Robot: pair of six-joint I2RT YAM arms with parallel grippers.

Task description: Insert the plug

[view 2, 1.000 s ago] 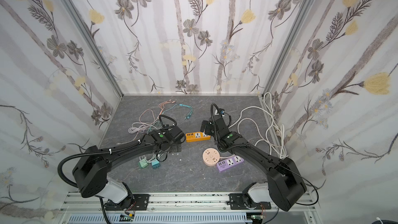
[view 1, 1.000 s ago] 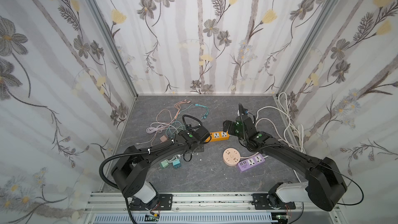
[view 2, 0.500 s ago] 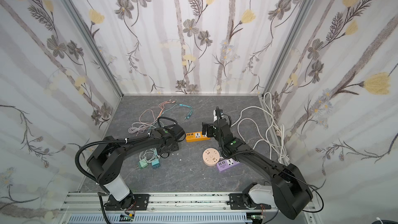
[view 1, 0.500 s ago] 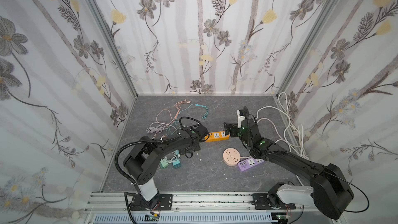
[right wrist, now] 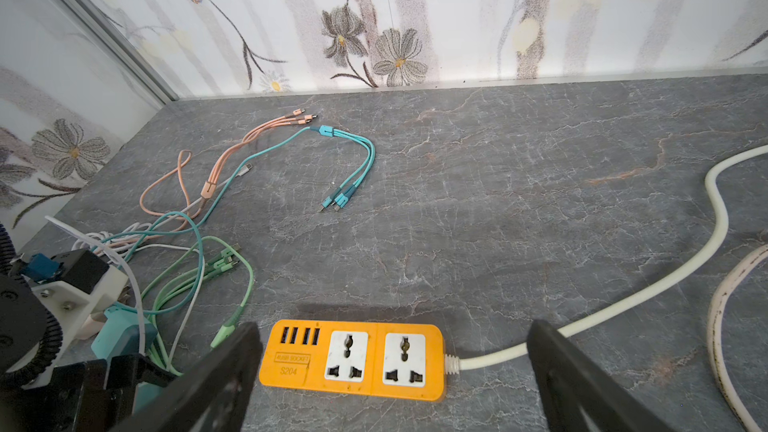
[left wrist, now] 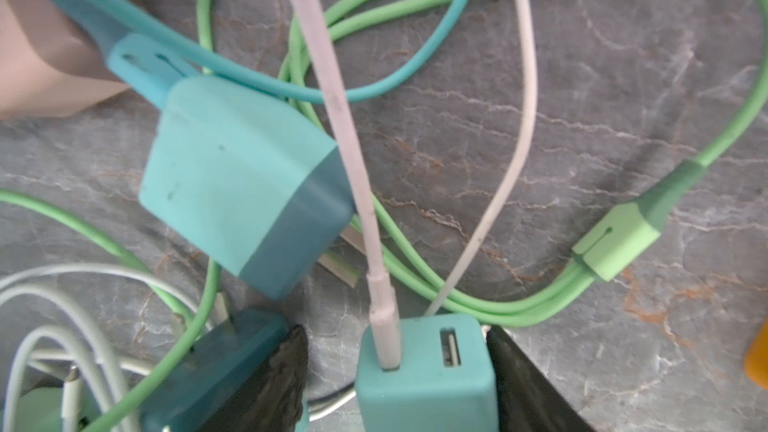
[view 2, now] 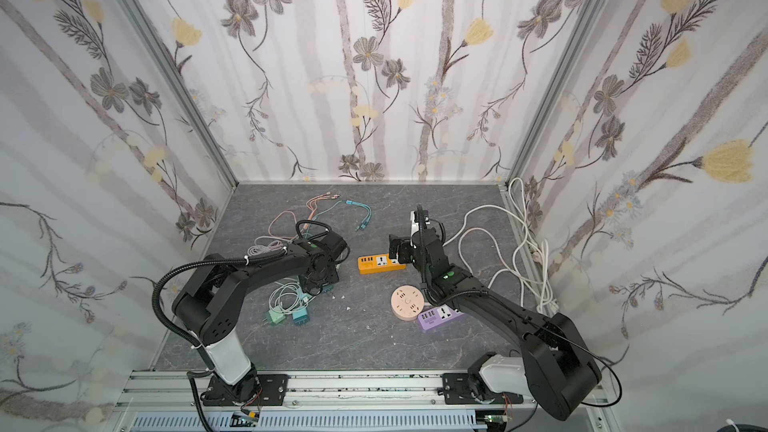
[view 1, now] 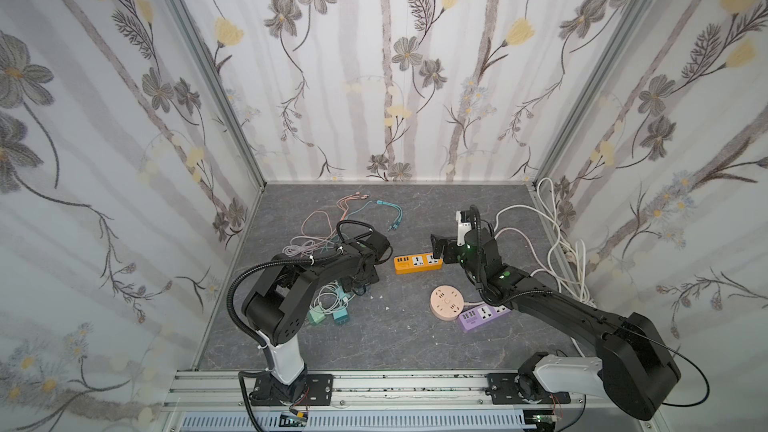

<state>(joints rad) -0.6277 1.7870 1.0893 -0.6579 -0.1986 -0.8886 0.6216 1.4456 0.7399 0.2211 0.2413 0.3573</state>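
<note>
- On the left of the table (view 1: 415, 347), among tangled cables, the teal charger (left wrist: 424, 384) lies between the fingers (left wrist: 511, 367) of the left claw (left wrist: 395, 338). The jaws are set part-way apart, one finger against the charger's side and a gap at the other, so nothing is gripped yet.
- A darker teal plug (left wrist: 216, 363) lies just beside that other finger, where it could be pinched or dragged along.
- The white cable (left wrist: 374, 243) seated in the charger crosses the green cable (left wrist: 615, 243) and runs along a larger teal adapter (left wrist: 241, 184). On lifting, the tangle could be pulled up and the charger twisted in the grip.
- The charger's prongs are not seen, so their heading could be misjudged.
- To the right, the orange power strip (right wrist: 353, 359) is not held by the right claw (right wrist: 392, 330), which is spread wide and well above the table. If left unbraced, the strip could be pushed away when the plug is pressed in.
</note>
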